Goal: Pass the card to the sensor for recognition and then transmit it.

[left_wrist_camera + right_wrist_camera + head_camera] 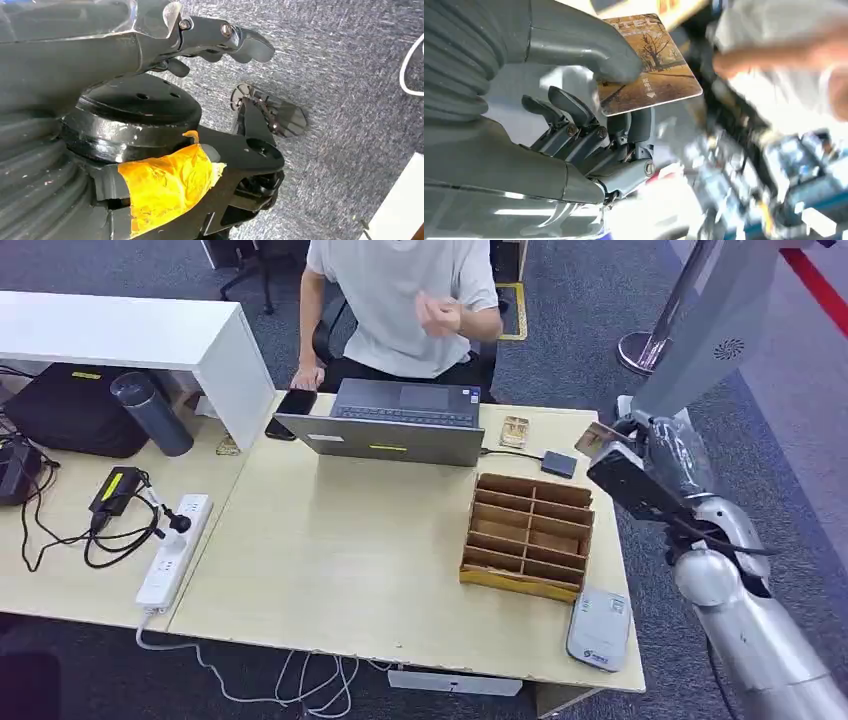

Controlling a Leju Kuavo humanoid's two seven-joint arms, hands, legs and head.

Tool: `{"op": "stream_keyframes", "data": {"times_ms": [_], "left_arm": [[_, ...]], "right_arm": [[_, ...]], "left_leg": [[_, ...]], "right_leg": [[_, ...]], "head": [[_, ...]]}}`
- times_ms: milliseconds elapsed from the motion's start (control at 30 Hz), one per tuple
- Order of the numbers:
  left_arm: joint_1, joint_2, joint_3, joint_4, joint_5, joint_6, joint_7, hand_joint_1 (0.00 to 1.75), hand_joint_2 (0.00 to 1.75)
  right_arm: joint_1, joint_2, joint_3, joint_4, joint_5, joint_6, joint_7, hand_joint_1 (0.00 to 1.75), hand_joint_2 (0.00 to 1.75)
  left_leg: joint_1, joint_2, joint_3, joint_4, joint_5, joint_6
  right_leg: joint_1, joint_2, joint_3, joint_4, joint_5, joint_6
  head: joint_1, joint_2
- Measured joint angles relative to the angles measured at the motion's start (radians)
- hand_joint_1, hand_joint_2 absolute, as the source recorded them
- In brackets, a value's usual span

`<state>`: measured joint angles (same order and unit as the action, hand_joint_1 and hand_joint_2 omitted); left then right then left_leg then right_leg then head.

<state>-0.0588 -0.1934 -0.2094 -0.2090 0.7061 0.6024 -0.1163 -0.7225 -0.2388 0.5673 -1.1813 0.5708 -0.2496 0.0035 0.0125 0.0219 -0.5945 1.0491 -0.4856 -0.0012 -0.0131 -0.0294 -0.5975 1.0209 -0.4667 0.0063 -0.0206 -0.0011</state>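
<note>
The right hand (pixel 589 120) had the card (pixel 651 62) pinched, the thick grey thumb pressing down on its face and the darker fingers (pixel 574 107) tucked beneath! In the head view that hand (pixel 640 455) was up beyond the table's right edge, level with its far end, the card (pixel 596 437) poking out toward the table. The card was a flat rectangle with rounded corners, glossy, printed with a sepia tree scene and small lettering. The thumb looked smooth and matte, the wrist cover ribbed, the forearm bright silver.

The left hand (pixel 225 40) hung over speckled grey carpet, fingers stretched out nearly straight, nothing in them.

On the table (pixel 340 570), pale wood-grain laminate, sat a wooden organiser (pixel 528 536), a slatted box of open compartments, close to the right edge. Just in front of it, at the near right corner, lay the card reader (pixel 599 628), a flat grey slab with rounded corners. A grey laptop (pixel 395 420) stood at the far edge with a person (pixel 405 305) in a white shirt seated behind it. A small dark box (pixel 558 463) lay between laptop and hand. The middle of the table was bare surface. To the left, a white power strip (pixel 173 550) and tangled black cables lay on the adjoining desk.
</note>
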Motion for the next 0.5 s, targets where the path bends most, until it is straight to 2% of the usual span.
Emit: {"op": "stream_keyframes", "data": {"times_ms": [167, 333, 400, 500], "left_arm": [[-0.005, 0.0, -0.029, 0.0, -0.027, 0.0, 0.007, 0.0, 1.75], [-0.009, 0.0, -0.058, 0.0, -0.05, 0.0, 0.019, 0.0, 1.75], [-0.01, 0.0, -0.066, 0.0, -0.055, 0.0, 0.019, 0.0, 1.75], [-0.011, 0.001, -0.075, 0.0, -0.055, 0.0, 0.019, 0.0, 1.75]], "right_arm": [[-0.095, 0.081, 0.044, 0.145, 0.161, -0.159, 0.049, 1.75, 1.75], [-0.136, 0.147, 0.062, 0.293, 0.288, -0.304, 0.056, 1.75, 1.75], [-0.138, 0.169, 0.062, 0.347, 0.31, -0.341, 0.055, 1.75, 1.75], [-0.139, 0.189, 0.061, 0.407, 0.318, -0.361, 0.048, 1.75, 1.75]], "left_leg": [[0.0, 0.0, 0.0, 0.0, 0.001, -0.001], [0.0, -0.002, 0.0, 0.0, 0.001, -0.001], [0.0, -0.002, 0.0, 0.0, 0.001, -0.001], [0.0, -0.001, 0.0, 0.0, 0.001, -0.001]], "right_leg": [[0.0, 0.0, 0.0, 0.001, 0.0, 0.0], [0.0, -0.002, 0.0, 0.001, 0.0, 0.0], [0.0, -0.001, 0.0, 0.001, 0.0, 0.0], [0.0, -0.001, 0.0, 0.0, 0.0, 0.0]], "head": [[0.0, 0.0], [0.0, 0.0], [0.0, 0.0], [0.0, 0.0]]}}
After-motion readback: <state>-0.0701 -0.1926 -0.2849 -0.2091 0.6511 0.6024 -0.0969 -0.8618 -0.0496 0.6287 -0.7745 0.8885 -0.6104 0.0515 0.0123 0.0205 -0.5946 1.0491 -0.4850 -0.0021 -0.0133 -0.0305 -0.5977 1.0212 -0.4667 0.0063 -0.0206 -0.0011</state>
